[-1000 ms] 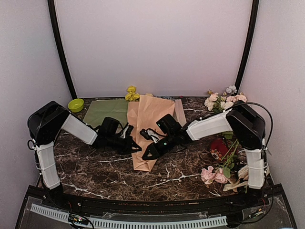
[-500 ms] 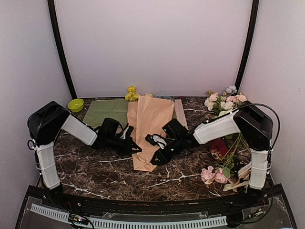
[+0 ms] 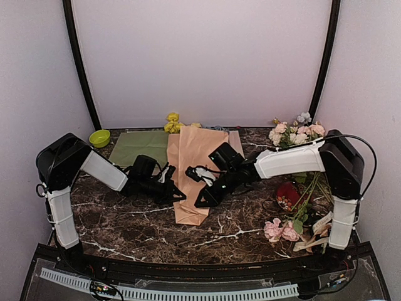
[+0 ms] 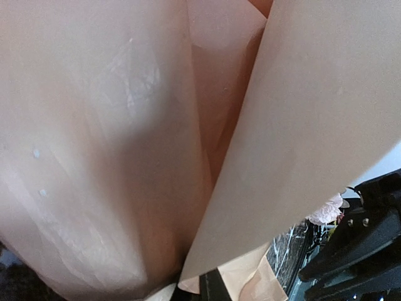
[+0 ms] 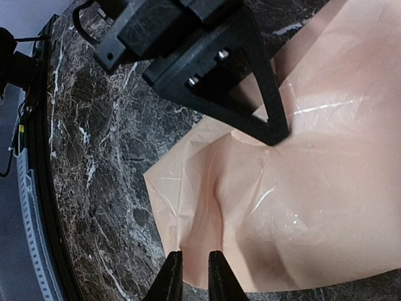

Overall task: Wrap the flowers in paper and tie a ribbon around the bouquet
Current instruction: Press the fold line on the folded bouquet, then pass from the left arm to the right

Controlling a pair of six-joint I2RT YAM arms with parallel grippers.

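The bouquet (image 3: 194, 164) lies flat at the middle of the dark marble tabletop (image 3: 125, 221). It is a peach-pink paper cone with its wide mouth toward 12 o'clock and its narrow foot toward 6 o'clock. Yellow flowers (image 3: 172, 122) stick out past the mouth, at about 11 o'clock from the cone's centre.

The left end effector (image 3: 180, 195) meets the cone from its 9 o'clock side, low on the wrap. It is clenched, and in the right wrist view its tip presses into a crease of the paper (image 5: 326, 188). Whether a fold is pinched in it, I cannot tell. Its own camera sees little but overlapping peach sheets close up.

The right end effector (image 3: 201, 202) reaches in from 3 o'clock and hovers over the cone's lower right edge, at about 5 o'clock. Its two fingers (image 5: 170, 276) are slightly parted, with only a narrow slit and nothing visible gripped between them.

A green sheet (image 3: 136, 148) lies flat at 10 o'clock from the bouquet, touching or tucked under its left edge. A lime bowl (image 3: 99, 138) sits beyond the sheet, at the far left. Loose pink and white roses (image 3: 294, 133) lie at 2 o'clock, and more pink blooms (image 3: 279, 231) at 4 o'clock beside the right arm's base.
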